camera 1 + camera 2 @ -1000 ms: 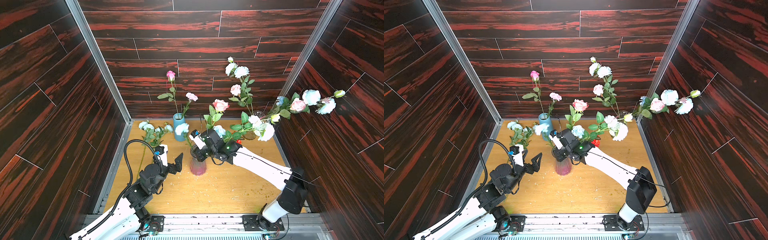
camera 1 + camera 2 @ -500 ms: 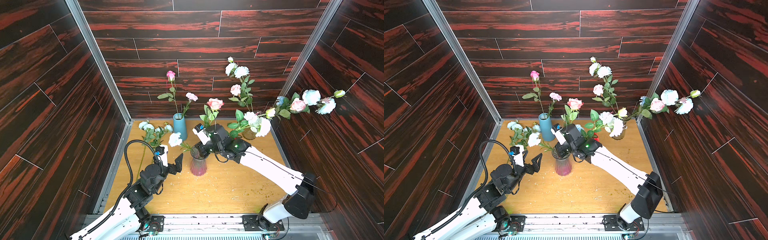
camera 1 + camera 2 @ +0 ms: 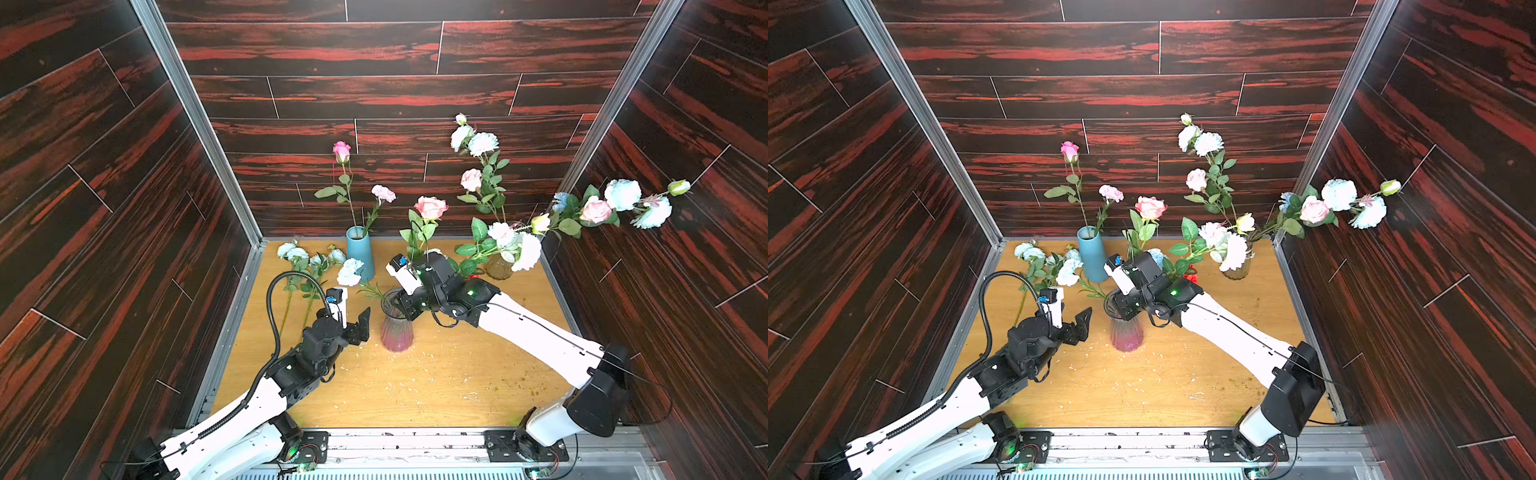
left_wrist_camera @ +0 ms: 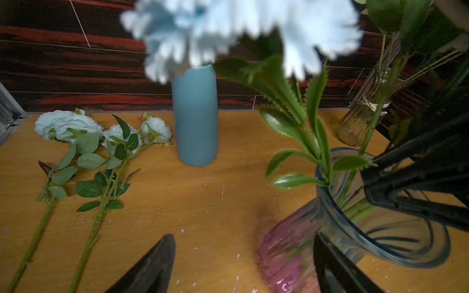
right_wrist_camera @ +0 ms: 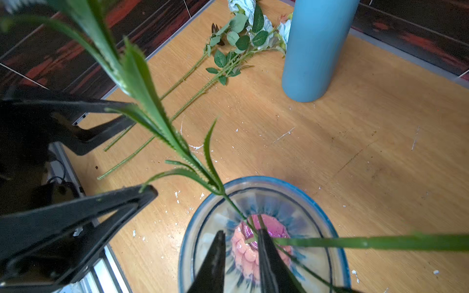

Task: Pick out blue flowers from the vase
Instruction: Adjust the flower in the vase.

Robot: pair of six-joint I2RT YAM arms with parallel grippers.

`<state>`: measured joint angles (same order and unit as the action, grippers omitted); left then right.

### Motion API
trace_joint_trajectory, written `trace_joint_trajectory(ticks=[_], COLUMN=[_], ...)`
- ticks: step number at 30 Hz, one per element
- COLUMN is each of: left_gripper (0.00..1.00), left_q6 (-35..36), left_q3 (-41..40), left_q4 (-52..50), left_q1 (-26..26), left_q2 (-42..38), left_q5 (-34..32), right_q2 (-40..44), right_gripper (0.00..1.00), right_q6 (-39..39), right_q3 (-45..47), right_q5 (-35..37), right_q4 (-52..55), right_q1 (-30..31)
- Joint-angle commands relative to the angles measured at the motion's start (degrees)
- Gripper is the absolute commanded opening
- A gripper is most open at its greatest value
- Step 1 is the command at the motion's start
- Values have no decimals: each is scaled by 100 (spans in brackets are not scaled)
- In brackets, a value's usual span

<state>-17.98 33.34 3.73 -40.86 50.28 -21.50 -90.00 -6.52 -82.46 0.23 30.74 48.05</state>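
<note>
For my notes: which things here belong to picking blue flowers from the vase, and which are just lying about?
Job: pink glass vase; blue flower leaning from it; blue flowers on the table.
Lying about: blue vase; pink rose; pink carnation; clear vase.

The fingers (image 5: 213,261) of the right gripper (image 5: 241,232) are drawing apart in the mouth of the pink glass vase (image 3: 397,332). The blue flower (image 3: 350,272) there is tipping further left and lower, its head sinking beside the blue vase (image 3: 360,249). The right arm's elbow (image 3: 598,399) is swinging outward.
</note>
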Motion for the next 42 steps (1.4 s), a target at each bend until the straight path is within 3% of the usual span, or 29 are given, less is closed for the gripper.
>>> trace_joint_trajectory(ticks=[1,15,24,32,42], left_gripper=[85,83,84,83,83], left_q6=[-199,-464,-452,-459,-487], left_q3=[281,704,945,858,574], left_q4=[-196,-243,-250,-172,-22], left_q1=[78,451,448,449,450], left_q2=[81,843,1268,1183,829], left_q5=[-232,412,729,796,783], right_q2=[-242,-649,-607,-531,101], right_gripper=[27,32,14,0,0], right_q6=[83,200,120,39,-81], right_q3=[-116,-247,136,292,458], right_q5=[-201,-501,-787,-812,-605], right_q4=[129,82,-371,-652,-933], right_q1=[-57,-58,-59,-59,-67])
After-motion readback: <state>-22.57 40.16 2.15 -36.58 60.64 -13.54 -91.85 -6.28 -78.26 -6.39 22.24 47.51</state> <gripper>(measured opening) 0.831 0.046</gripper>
